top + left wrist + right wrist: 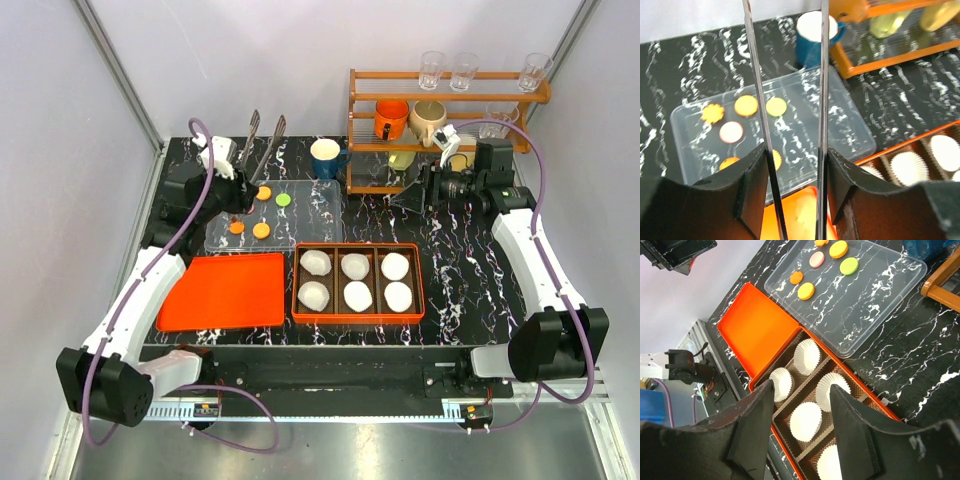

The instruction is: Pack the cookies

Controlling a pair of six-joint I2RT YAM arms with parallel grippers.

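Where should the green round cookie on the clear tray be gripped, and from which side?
Pinch the green round cookie across its thin rim, coming straight down: it lies flat on the clear plastic tray, apart from the round orange cookie beside it.

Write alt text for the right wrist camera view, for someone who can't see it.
Two black fingers stand apart, empty, above an orange box of white paper liners. Beside it lies an orange lid; beyond, a clear tray holds six small round cookies, mostly orange, one pink, one green.

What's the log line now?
left gripper: holding tongs | right gripper: open, empty | cookies: on clear tray | box: no cookies
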